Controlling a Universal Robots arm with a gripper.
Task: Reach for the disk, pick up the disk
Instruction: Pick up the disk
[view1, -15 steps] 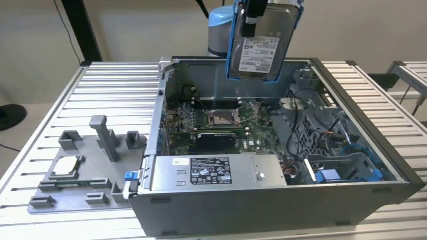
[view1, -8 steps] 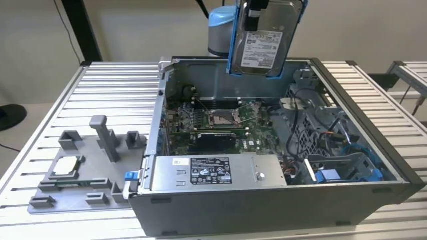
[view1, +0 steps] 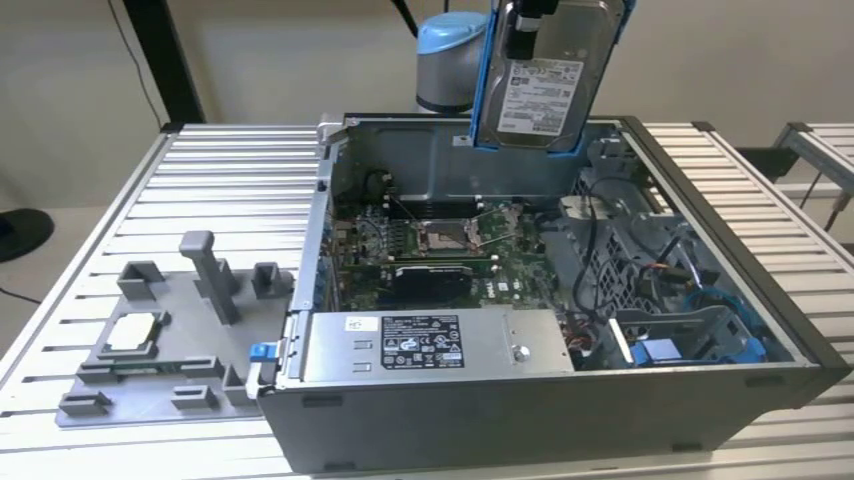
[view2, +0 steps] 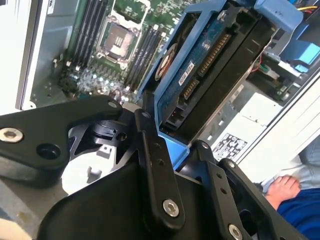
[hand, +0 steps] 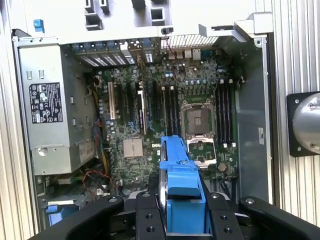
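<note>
The disk (view1: 541, 95), a silver hard drive with a white label and blue side rails, hangs upright high above the back of the open computer case (view1: 707, 330) in the exterior view. My gripper (view1: 531, 25) is shut on its upper end. In the second wrist view the disk (view2: 200, 75) shows its circuit-board side, and the gripper (view2: 175, 147) clamps it between black fingers (view2: 155, 165). In the first wrist view the disk's blue rail (hand: 182, 192) sits in the gripper (hand: 182, 222), above the motherboard (hand: 165, 115).
Inside the case lie the motherboard (view1: 441, 240), a grey power supply box (view1: 427, 345) and a blue drive bay (view1: 667, 350). A grey fixture plate (view1: 147, 380) holding a small silver chip (view1: 134, 330) lies at the exterior view's left. A person's hand (view2: 282, 192) rests outside the case.
</note>
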